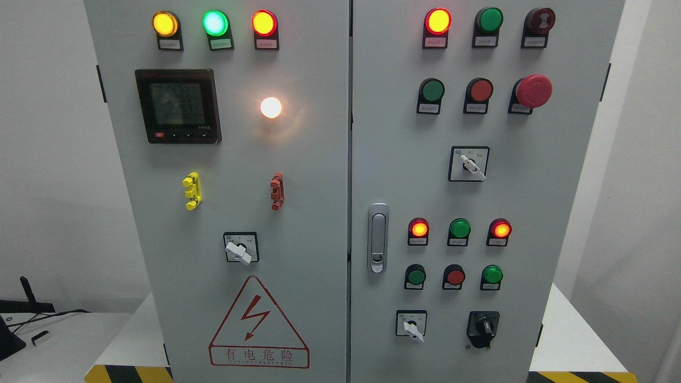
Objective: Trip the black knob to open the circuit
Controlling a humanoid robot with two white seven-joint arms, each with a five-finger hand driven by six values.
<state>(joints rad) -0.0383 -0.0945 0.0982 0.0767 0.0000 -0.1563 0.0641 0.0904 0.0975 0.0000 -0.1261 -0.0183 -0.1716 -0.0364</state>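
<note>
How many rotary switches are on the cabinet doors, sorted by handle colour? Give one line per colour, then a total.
White-handled switches: 3
Black knob: 1
Total: 4

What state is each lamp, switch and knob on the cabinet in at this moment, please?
top-left lamps: all three lit
white lamp: lit
meter display: on, digits blurred
emergency stop: state unclear
right door latch: closed
black knob: untouched, handle roughly upright
</note>
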